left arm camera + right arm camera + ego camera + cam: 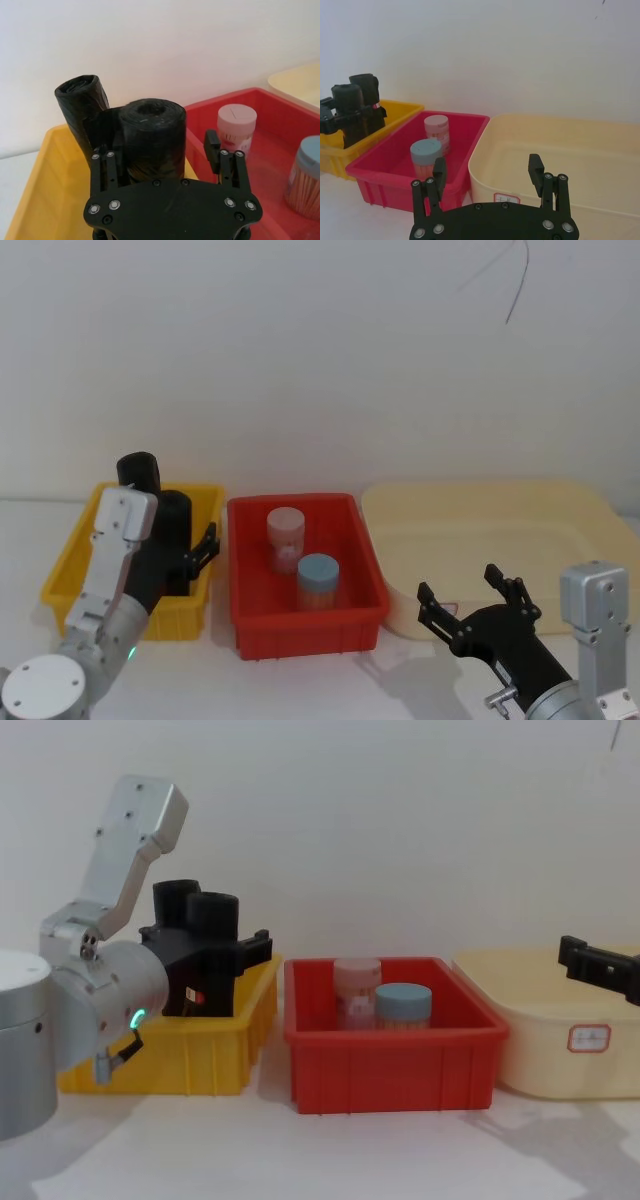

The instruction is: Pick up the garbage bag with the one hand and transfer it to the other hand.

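left hand (157, 132), its arm bent and reaching forward, straddles the garbage bag (214, 920) standing upright in the yellow bin (170, 1055), fingers parted with a gap on one side. right hand (487, 165) hovers low before the cream tray (480, 505), fingers spread wide, holding nothing.

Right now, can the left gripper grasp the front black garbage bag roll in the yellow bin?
Probably yes: the left gripper is open with a finger on each side of the garbage bag, nothing between; the second roll stands behind. The right gripper hangs open by the cream tub.
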Robot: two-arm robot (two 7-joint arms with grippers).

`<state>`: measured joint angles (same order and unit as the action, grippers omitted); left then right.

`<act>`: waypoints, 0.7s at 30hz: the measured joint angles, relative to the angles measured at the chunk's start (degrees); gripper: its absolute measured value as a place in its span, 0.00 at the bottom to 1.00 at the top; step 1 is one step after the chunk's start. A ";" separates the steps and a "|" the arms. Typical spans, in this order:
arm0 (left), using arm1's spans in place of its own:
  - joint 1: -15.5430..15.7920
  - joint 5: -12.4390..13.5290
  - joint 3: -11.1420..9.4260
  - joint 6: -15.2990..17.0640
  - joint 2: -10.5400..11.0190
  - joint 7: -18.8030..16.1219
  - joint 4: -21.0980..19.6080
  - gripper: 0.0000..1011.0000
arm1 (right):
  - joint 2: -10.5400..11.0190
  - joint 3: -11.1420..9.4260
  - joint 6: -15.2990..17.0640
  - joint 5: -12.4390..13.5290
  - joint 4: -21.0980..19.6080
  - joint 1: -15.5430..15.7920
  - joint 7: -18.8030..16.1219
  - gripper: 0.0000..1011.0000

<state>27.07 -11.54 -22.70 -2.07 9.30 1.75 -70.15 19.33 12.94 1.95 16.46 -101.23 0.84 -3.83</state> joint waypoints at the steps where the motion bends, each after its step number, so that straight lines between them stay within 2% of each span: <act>1: 0.19 -0.03 0.05 -0.15 -0.21 0.02 0.43 0.92 | 0.00 0.00 0.00 0.00 0.00 0.00 0.00 0.99; 7: 1.26 -0.33 0.58 -1.23 -1.43 0.06 2.33 0.78 | 0.00 0.00 0.00 0.00 0.00 0.00 0.00 0.99; 8: 1.47 -0.40 0.74 -1.43 -1.70 0.06 2.67 0.73 | 0.00 0.00 0.00 0.00 0.00 0.00 0.00 0.99; 15: 1.82 -0.63 1.49 -1.97 -2.43 0.02 3.17 0.55 | 0.00 0.00 0.00 0.00 0.00 0.00 0.00 0.99; 21: 1.85 -0.04 1.65 -1.99 -2.35 -0.13 2.27 0.52 | 0.00 0.00 0.00 0.00 0.00 0.00 0.00 0.99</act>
<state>28.92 -11.58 -21.05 -4.06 6.95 1.62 -67.88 19.34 12.94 1.95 16.46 -101.23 0.84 -3.82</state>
